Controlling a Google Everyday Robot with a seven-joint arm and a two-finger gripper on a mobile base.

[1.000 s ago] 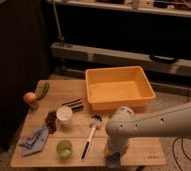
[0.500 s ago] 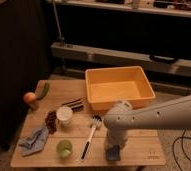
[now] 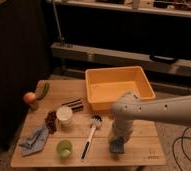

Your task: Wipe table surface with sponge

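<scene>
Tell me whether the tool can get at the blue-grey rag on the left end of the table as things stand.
Probably yes. The tool is low at the sponge near the front edge; the rag lies uncovered across the table. The green cup and dish brush lie between, so it should lift over them.

hand (image 3: 116, 148) between dish brush (image 3: 89, 136), table edge (image 3: 89, 163)

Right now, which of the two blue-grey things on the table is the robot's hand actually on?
The small sponge near the table's front edge, under the gripper. The other, a larger crumpled cloth rag, lies untouched at the far left, beyond the green cup.
</scene>
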